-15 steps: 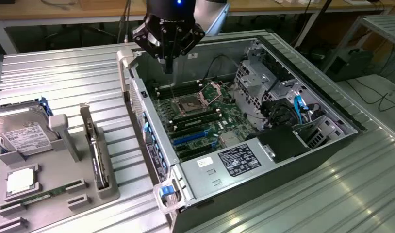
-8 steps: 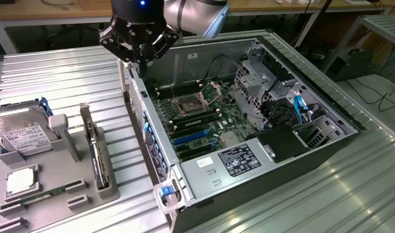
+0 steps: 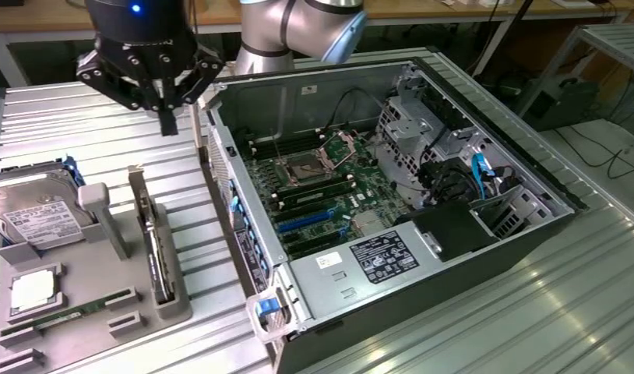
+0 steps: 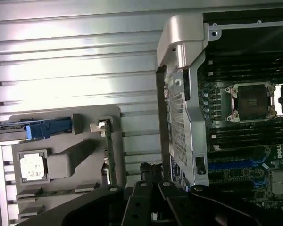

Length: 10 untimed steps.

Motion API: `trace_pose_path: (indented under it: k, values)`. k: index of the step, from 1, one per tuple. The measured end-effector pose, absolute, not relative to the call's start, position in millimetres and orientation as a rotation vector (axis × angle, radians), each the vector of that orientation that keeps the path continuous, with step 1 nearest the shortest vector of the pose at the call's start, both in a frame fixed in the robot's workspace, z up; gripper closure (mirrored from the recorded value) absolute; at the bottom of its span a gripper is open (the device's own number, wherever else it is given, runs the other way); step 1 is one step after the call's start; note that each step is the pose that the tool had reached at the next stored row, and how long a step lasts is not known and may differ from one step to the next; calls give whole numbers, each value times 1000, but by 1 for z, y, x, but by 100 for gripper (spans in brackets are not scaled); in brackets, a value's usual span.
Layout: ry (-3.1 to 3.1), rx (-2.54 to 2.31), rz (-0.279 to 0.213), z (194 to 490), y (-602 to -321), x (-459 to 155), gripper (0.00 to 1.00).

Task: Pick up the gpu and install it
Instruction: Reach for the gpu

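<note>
The ribbed metal worktop (image 3: 525, 312) looks shiny and slick. If you snag anything, I reckon the grey moulded holder (image 3: 83, 276) by its edge on the exterior view's left could skid.

The open pc case (image 3: 226, 167) is thin perforated sheet steel with hard corners. Your fingers (image 3: 168, 117) hang just beside its rear wall, so a sloppy swing would clip it.

The boxy silver hard drive (image 3: 31, 218) sits near the card in the same holder, so that's one more thing to bump.

The gpu (image 3: 151, 234) stands on edge in a slot of that holder. It's a thin, flat black card with a narrow silver bracket at one end. Thin means twisty: grab it off-centre and it'll probably bind in the slot.

The fingers are pinched right together and holding nothing, over bare worktop between holder and case. Drop onto the card like that and you'd jab its top edge instead of straddling it.
</note>
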<state>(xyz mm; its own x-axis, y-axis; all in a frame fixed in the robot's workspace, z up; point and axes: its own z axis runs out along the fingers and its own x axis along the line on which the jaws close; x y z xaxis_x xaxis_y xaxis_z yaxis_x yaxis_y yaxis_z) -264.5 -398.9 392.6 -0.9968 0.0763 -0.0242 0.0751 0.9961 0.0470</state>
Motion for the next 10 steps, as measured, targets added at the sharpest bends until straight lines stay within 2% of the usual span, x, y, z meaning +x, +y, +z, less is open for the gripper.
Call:
trace_pose_path:
  k: [5, 10]
  values:
    - [3113, 118, 73, 392, -399, -307, 89]
    - [3114, 118, 73, 391, -399, -313, 89]
